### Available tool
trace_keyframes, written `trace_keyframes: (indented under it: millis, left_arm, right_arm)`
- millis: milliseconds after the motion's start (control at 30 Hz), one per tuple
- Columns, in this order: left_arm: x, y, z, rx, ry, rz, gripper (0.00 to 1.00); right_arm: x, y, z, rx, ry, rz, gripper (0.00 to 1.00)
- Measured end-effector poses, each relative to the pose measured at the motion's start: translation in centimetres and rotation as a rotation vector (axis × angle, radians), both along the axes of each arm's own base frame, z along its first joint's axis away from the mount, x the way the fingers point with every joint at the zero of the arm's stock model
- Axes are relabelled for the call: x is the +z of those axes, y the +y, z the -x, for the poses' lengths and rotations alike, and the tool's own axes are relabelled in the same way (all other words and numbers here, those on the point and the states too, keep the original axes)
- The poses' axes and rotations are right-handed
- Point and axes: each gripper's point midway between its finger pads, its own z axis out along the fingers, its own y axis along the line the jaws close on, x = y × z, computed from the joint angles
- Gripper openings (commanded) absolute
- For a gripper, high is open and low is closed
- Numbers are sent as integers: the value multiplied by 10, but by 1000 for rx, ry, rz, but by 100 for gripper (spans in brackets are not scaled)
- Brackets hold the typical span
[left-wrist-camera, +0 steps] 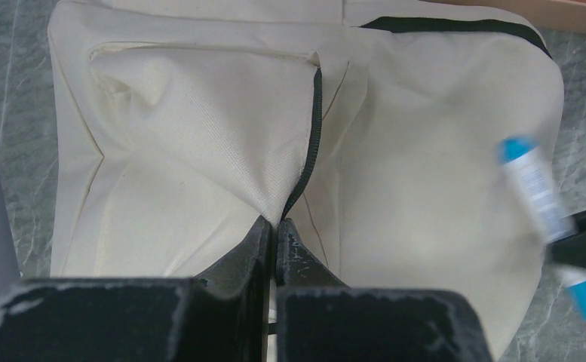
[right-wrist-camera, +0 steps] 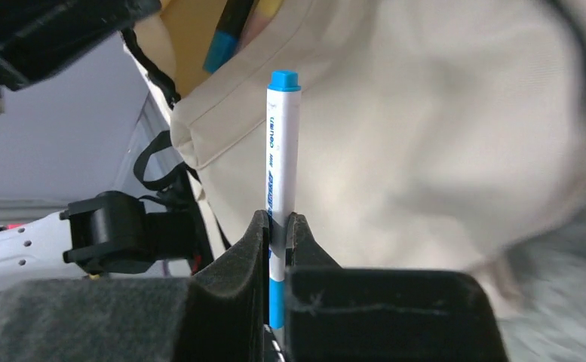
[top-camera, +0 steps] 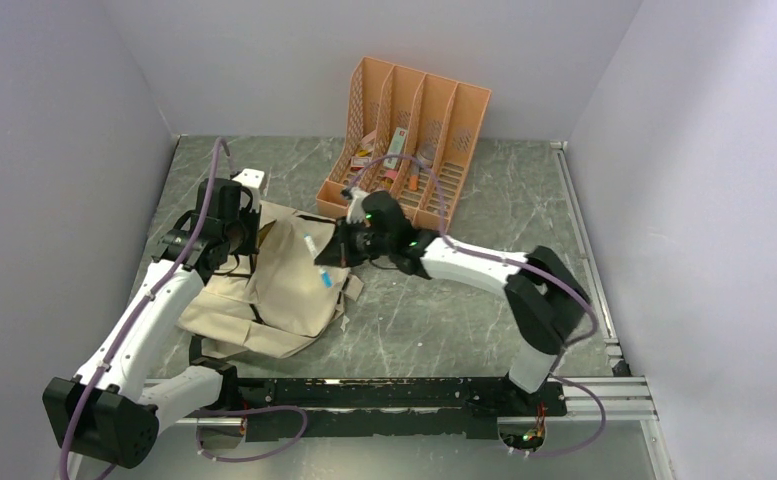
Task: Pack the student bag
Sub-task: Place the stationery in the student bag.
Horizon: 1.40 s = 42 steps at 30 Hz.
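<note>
Student bag (top-camera: 284,285) sits slumped on the left side of the table (top-camera: 444,310), in front of your left arm, with the orange file organizer (top-camera: 414,130) close behind it at the back. Your left gripper (left-wrist-camera: 274,226) is pinched tight on a fold of the bag's cream fabric right by the dark zipper (left-wrist-camera: 316,128). Your right gripper (right-wrist-camera: 277,226) is clamped on a white pen (right-wrist-camera: 283,151) with blue ends, holding it over the bag's right half.
</note>
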Motion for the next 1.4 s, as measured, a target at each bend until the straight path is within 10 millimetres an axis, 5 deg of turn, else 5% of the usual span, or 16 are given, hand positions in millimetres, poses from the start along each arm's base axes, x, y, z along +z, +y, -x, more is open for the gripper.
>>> trace_keyframes:
  millis: [100, 233, 433, 700, 867, 1200, 1400]
  left_arm:
    - [1, 0, 1, 0, -4, 1, 5]
    - [5, 1, 3, 0, -16, 4, 5]
    - [7, 2, 5, 1, -20, 5, 5]
    - [7, 2, 6, 0, -22, 6, 5]
    - [8, 2, 7, 0, -25, 7, 5]
    - [10, 3, 10, 1, -32, 7, 5]
    - [9, 4, 10, 3, -32, 2, 5]
  right_arm:
    - [-20, 36, 23, 69, 94, 6, 0]
    - [-21, 70, 32, 118, 140, -20, 0]
    - [-8, 104, 11, 126, 156, -86, 0]
    - [-26, 137, -8, 132, 228, -109, 0]
    - [-36, 151, -14, 106, 292, -147, 0]
    - [-22, 178, -40, 24, 381, -343, 1]
    - [-14, 197, -43, 45, 340, -369, 32]
